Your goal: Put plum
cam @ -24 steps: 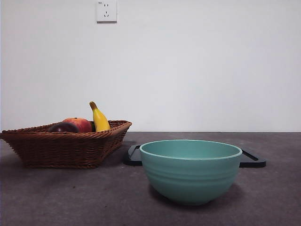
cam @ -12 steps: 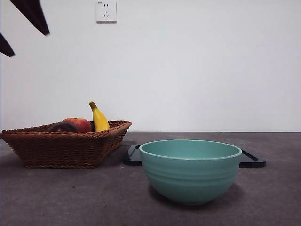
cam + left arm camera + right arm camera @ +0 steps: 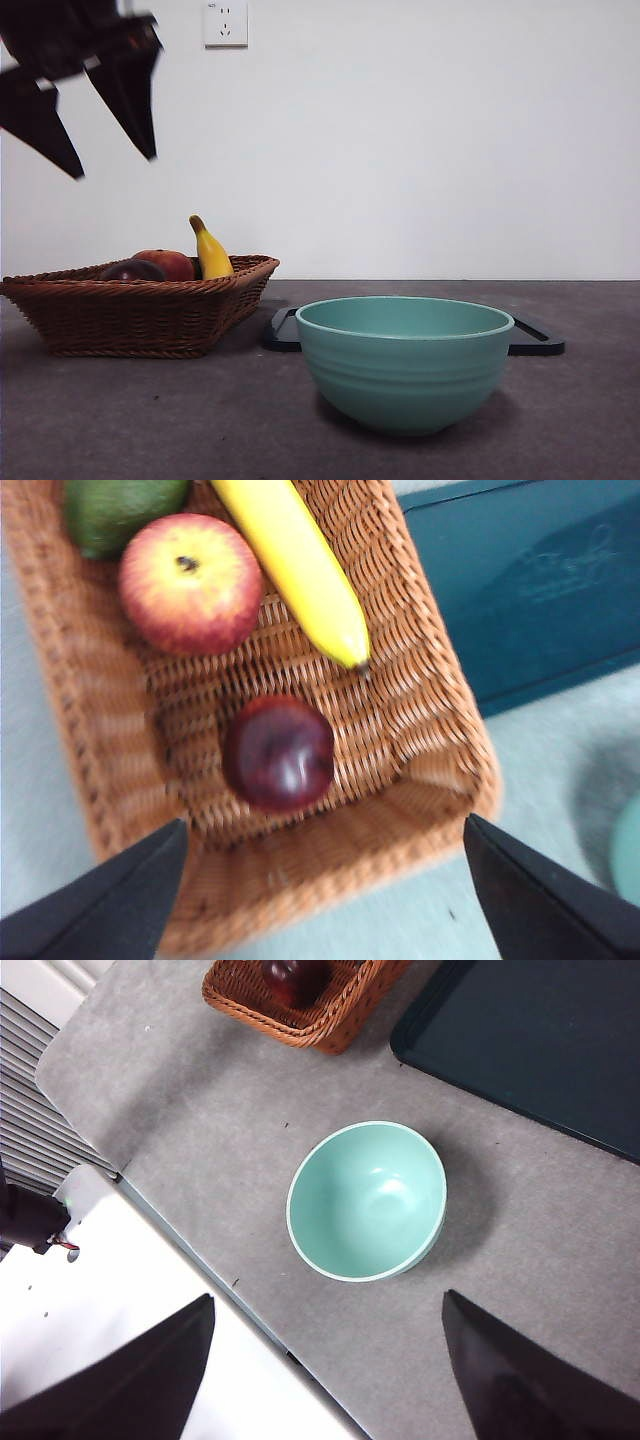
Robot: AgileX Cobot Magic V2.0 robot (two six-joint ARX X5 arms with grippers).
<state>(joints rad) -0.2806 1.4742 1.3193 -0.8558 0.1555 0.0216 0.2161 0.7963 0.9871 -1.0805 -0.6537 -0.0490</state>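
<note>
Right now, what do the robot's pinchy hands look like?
The left gripper and right gripper each have two plain black jaws, flat and tapering to pointed tips like wedges. No cables or markings show on the jaws; the left one has a thin pale strip higher up.

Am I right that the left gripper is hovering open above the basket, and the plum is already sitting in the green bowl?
Not quite. The left gripper does hover open above the basket, but the plum lies in that basket, as the left wrist view shows. The right wrist view shows the green bowl holding nothing.
</note>
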